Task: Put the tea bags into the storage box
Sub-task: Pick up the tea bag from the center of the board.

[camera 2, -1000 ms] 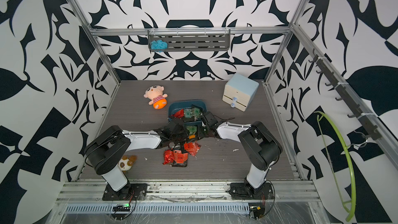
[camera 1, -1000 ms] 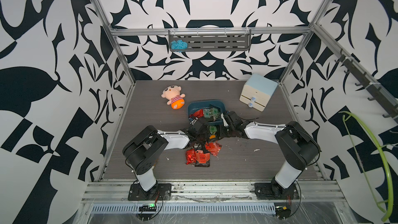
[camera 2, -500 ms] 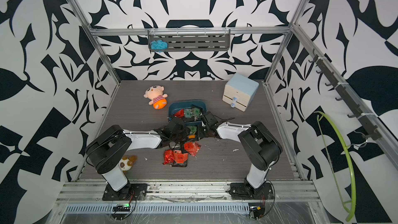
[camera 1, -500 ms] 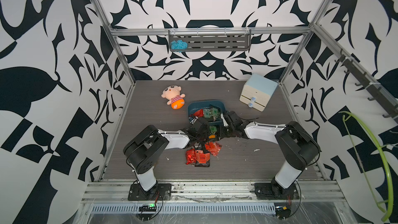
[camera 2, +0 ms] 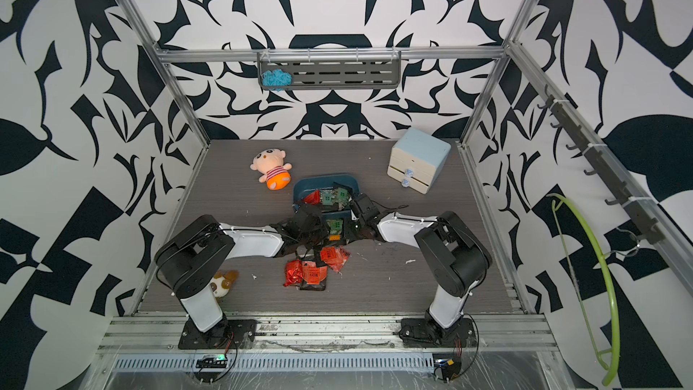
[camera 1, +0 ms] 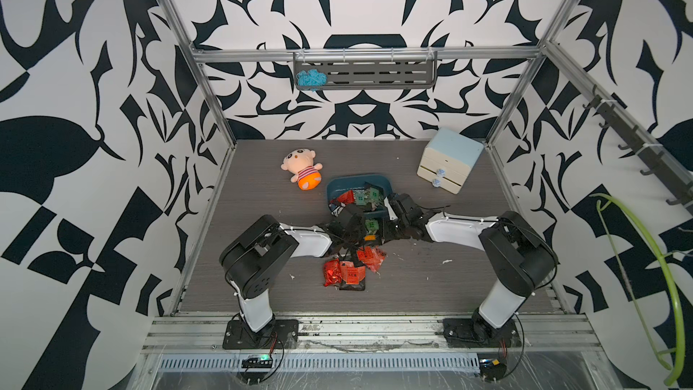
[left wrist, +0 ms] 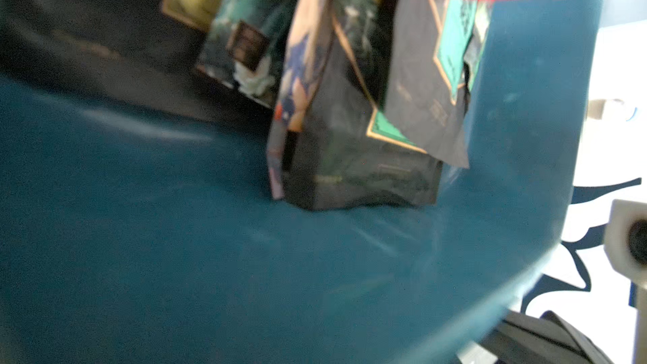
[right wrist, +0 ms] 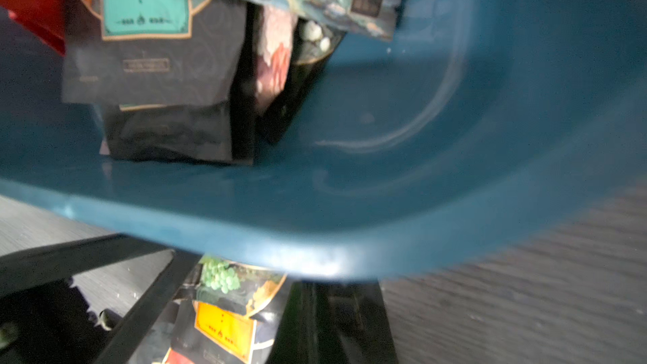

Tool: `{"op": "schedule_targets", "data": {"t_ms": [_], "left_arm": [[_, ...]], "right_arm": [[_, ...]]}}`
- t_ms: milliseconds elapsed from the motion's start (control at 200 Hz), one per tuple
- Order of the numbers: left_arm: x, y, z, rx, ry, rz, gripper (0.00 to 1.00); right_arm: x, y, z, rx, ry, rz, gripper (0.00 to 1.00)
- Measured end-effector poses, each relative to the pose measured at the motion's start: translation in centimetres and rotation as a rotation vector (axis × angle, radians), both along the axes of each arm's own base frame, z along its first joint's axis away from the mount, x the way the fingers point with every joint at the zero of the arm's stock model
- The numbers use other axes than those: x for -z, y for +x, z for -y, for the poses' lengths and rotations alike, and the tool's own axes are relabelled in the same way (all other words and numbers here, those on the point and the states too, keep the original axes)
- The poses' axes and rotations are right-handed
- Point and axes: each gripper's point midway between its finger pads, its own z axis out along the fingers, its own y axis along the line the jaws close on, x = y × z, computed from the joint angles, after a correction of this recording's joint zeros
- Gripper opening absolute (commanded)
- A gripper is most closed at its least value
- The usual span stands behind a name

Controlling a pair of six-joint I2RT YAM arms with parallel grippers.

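The teal storage box [camera 1: 339, 186] stands mid-table in both top views and holds several tea bags [camera 1: 360, 196], black and red. More tea bags lie loose in front of it: a green-labelled one [camera 1: 371, 225] and a red and black cluster [camera 1: 350, 275]. My left gripper [camera 1: 354, 217] and right gripper [camera 1: 388, 214] meet at the box's near wall. In the left wrist view the box's inside [left wrist: 210, 257] fills the frame and hides my jaws. In the right wrist view my dark fingers [right wrist: 343, 316] sit together under the box's rim [right wrist: 280, 250], beside an orange-labelled tea bag [right wrist: 224, 327].
A plush doll [camera 1: 302, 168] lies behind and left of the box. A cream two-drawer cabinet [camera 1: 448, 159] stands at the back right. A small plush toy [camera 2: 221, 283] lies by the left arm's base. A wall shelf with blue yarn [camera 1: 311, 78] hangs at the back.
My left gripper has edged slightly toward the box's near wall. The right arm and the tea bags on the table have stayed where they were.
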Motion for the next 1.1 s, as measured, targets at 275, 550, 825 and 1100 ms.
{"op": "schedule_targets", "data": {"t_ms": [275, 550, 825, 1100], "left_arm": [[-1.4, -1.5, 0.9, 0.047, -0.027, -0.002, 0.00], [-3.0, -4.1, 2.8, 0.112, -0.065, -0.004, 0.00], [-5.9, -5.6, 3.8, 0.189, -0.052, 0.026, 0.00], [-12.1, -3.8, 4.4, 0.259, 0.017, 0.169, 0.00]], "right_arm": [[-2.9, -0.9, 0.8, 0.005, 0.028, 0.050, 0.04], [-5.5, -1.7, 3.1, 0.050, 0.009, 0.103, 0.06], [-5.6, -3.1, 8.8, 0.199, 0.003, 0.127, 0.17], [-8.9, -3.5, 12.2, 0.311, 0.053, 0.253, 0.44]]}}
